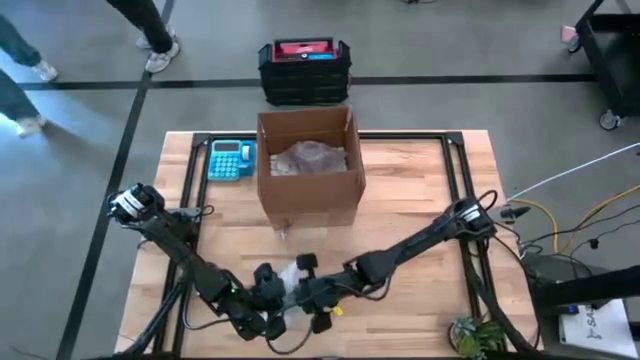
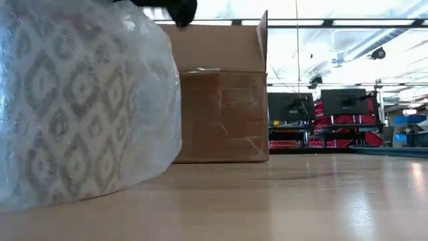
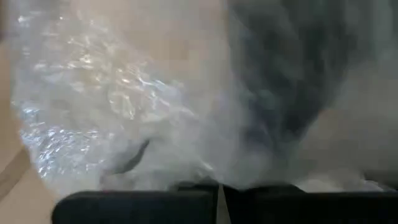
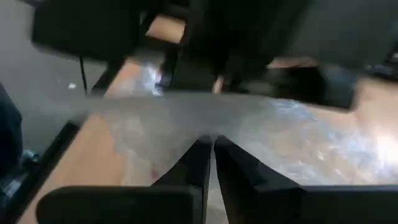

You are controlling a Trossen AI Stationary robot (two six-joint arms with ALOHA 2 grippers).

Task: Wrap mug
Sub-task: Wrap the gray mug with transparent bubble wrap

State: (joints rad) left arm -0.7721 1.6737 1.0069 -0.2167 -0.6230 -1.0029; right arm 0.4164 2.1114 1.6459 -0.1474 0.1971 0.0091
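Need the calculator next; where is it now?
In the high view the blue calculator lies at the table's far left, just left of the cardboard box.

overhead, table-level and two wrist views, all sharing bubble-wrapped mug (image 2: 80,100)

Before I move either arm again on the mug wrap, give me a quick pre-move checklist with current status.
1. Mug covered by bubble wrap: ok in the low view; far side cannot tell.
2. Mug upright on the table: ok, low view shows it sitting flat.
3. Right hand pinching the wrap: ok, fingers closed on the sheet's edge.
4. Left hand gripping wrap: fingers look shut against the film; actual hold cannot tell.
5. Wrap secured: cannot tell.
6. Cardboard box clear of both arms: ok, it stands farther back.
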